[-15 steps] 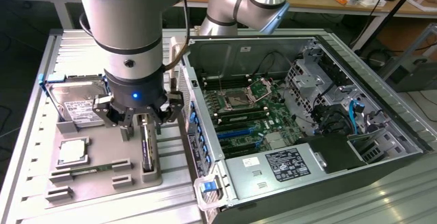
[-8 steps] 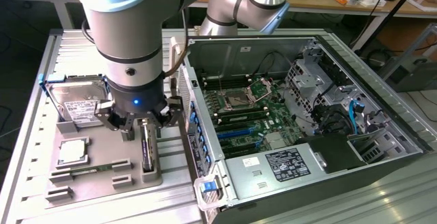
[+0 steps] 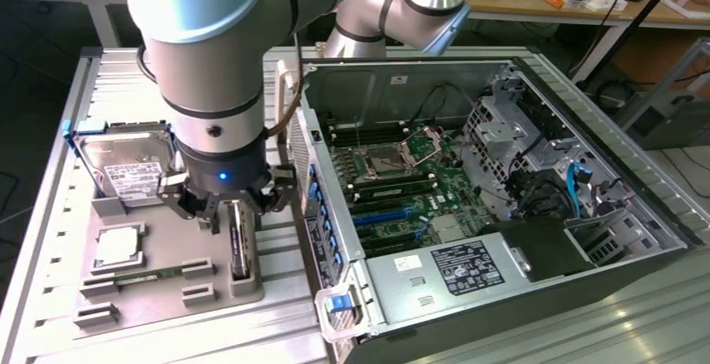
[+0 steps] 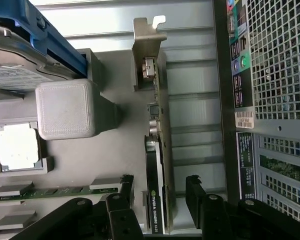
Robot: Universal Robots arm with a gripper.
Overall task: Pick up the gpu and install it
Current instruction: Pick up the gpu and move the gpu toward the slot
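1. One worktop [image 3: 45, 239], slatted metal, carrying everything listed.
2. One computer case [image 3: 421, 81], laid on its side along the worktop's edge at the exterior view's right, side panel off. Its motherboard [image 3: 421, 189] faces up, presumably so a card can be lowered straight in.
3. One robot arm [image 3: 211, 48], last link vertical, wrist pointing straight down over the tray.
4. One grey tray [image 3: 166, 264], just beside the case, toward the worktop's edge at the exterior view's left. Moulded pockets fix each part's spot.
5. One hard drive [image 3: 128, 169], in the tray's far pocket.
6. One gpu [image 3: 239, 248], stood on its long edge in the tray slot nearest the case, silver bracket at one end; likely posed so for a top-down pinch.
7. One claw [image 3: 228, 206], open, fingers [image 4: 197, 197] on either side of the gpu, a gap showing at both faces.
8. One square chip [image 3: 116, 248], flat in its pocket.
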